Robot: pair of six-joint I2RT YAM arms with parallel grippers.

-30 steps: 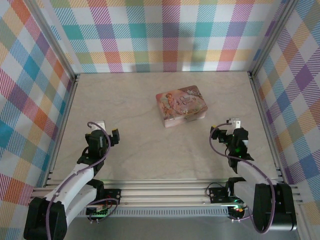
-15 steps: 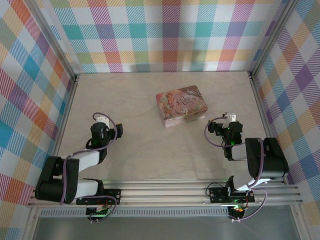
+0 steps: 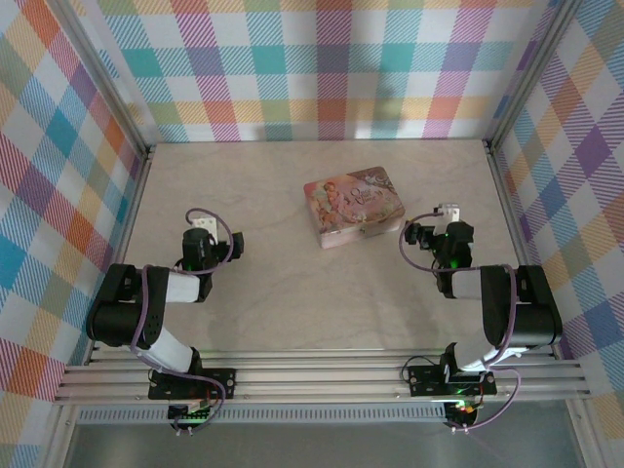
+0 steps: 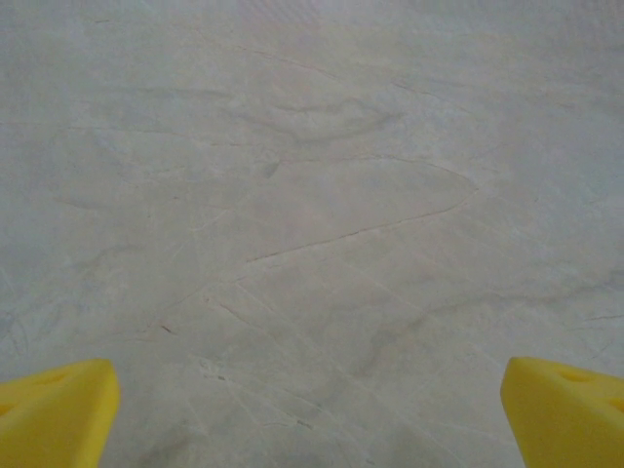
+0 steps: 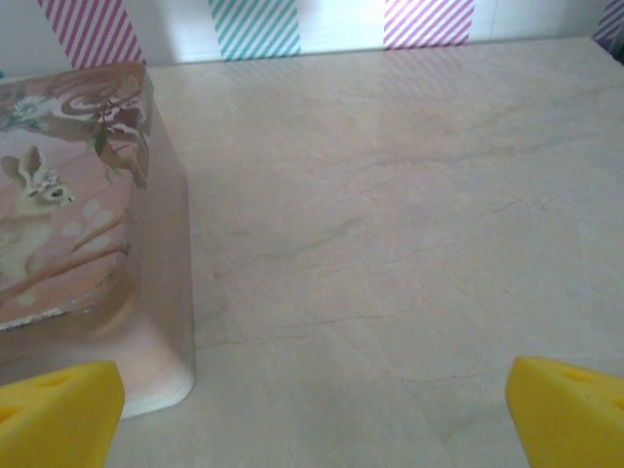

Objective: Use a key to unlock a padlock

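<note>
Tabletop (image 3: pixel 292 302), pale marble-look, walled by pastel plaid panels (image 3: pixel 322 68) on 3 sides. Item 1: pink picture-printed tin (image 3: pixel 354 207), lying flat right of centre. Item 2: left gripper (image 3: pixel 200 226), low over bare table, well left of the tin; yellow fingers (image 4: pixel 54 414) spread wide, grasping nothing. Item 3: right gripper (image 3: pixel 448 213), near the tin's right end; fingers (image 5: pixel 565 409) likewise released and empty, tin close by its left finger. Padlock and key: whereabouts cannot be told from here.
</note>
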